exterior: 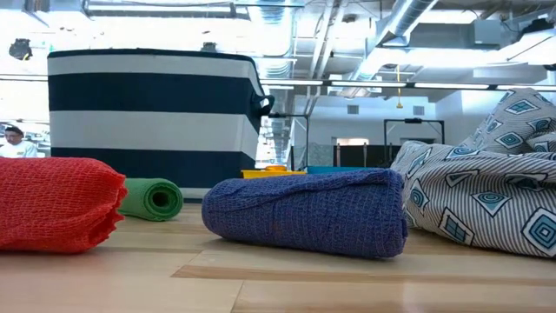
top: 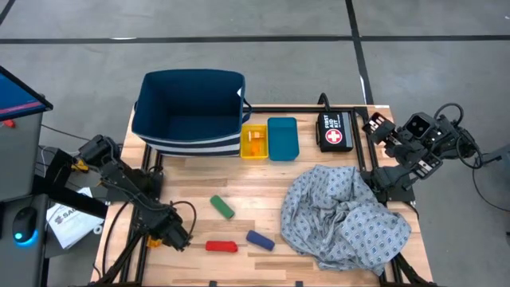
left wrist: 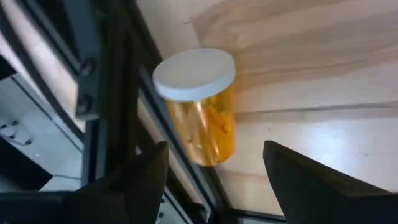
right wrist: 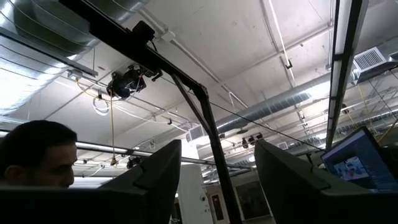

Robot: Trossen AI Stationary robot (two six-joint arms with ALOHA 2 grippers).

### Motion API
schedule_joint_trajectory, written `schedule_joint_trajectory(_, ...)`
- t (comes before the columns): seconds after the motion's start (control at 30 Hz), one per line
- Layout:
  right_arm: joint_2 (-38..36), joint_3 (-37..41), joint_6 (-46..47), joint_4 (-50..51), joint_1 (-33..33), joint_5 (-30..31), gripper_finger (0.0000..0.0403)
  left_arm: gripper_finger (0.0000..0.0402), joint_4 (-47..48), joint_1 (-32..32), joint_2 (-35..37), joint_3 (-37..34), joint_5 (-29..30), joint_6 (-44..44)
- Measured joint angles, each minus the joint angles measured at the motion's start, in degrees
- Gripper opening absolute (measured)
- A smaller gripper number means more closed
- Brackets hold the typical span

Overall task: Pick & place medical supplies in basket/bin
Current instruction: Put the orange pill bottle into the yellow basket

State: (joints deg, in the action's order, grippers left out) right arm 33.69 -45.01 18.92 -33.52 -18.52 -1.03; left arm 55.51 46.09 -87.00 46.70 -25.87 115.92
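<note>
An orange pill bottle (left wrist: 202,118) with a white cap stands upright on the wood next to the black rail at the table's left edge. My left gripper (left wrist: 215,148) hangs over it, open, pointing steeply down, one finger on either side of the bottle's lower part without touching. In the high view that gripper (top: 177,235) partly hides the bottle. A second orange bottle lies in the yellow tray (top: 255,151). The green roll (top: 221,206), red roll (top: 221,246) and blue roll (top: 260,240) lie on the table. My right gripper (right wrist: 217,146) is raised at the right edge, open and pointing up.
The navy striped basket (top: 191,112) stands at the far left, with the teal tray (top: 283,137) and a black first-aid pouch (top: 335,130) to its right. The dotted gown cloth (top: 343,215) lies crumpled at the near right. A person's head (right wrist: 37,149) shows beyond the table.
</note>
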Motion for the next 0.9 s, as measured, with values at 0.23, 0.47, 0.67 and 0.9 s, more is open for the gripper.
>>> schedule_joint_trajectory(0.23,0.0,0.0,0.06,0.04,0.0,-0.01,0.0201,0.0253,-6.79,-0.03,-0.04,-4.51,-0.04,-0.06)
schedule_joint_trajectory(0.47,0.0,0.0,0.09,0.07,0.0,0.01,0.0201,0.0252,-18.67,-1.59,-0.04,-6.81,2.13,-2.84)
schedule_joint_trajectory(0.67,0.0,0.0,0.11,0.07,0.0,0.48,0.0201,0.0252,-18.72,-2.98,-0.04,-6.87,5.13,-2.85)
schedule_joint_trajectory(0.9,0.0,0.0,0.15,0.07,0.04,1.06,0.0201,0.0252,-18.51,-5.13,-0.04,-6.87,9.79,-0.66)
